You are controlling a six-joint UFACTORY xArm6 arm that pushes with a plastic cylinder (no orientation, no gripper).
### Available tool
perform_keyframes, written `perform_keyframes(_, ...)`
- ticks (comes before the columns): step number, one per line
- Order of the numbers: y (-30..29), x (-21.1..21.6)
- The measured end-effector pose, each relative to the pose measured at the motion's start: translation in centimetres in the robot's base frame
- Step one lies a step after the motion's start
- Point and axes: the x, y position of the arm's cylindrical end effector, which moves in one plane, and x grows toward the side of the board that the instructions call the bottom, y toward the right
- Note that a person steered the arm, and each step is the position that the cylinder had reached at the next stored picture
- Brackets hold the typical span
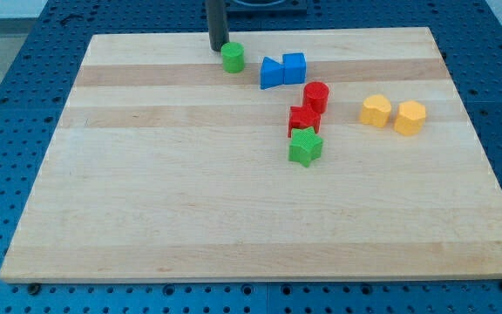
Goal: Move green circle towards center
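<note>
The green circle (233, 58) is a short green cylinder near the top of the wooden board (190, 218), left of the middle. My tip (219, 47) stands just up and left of it, very close, possibly touching. The dark rod rises out of the view's top. A green star (305, 146) lies near the board's middle, lower right of the circle.
A blue triangle (271, 73) and a blue cube (295, 67) lie right of the green circle. A red cylinder (315, 96) and a red star (303, 119) sit above the green star. Two yellow blocks (376, 111) (410, 117) lie at the right.
</note>
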Motion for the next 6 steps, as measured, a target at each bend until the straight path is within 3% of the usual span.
perform_keyframes(2, 4.4, -3.2)
perform_keyframes(4, 2.5, 1.6)
perform_keyframes(6, 1.9, 9.9)
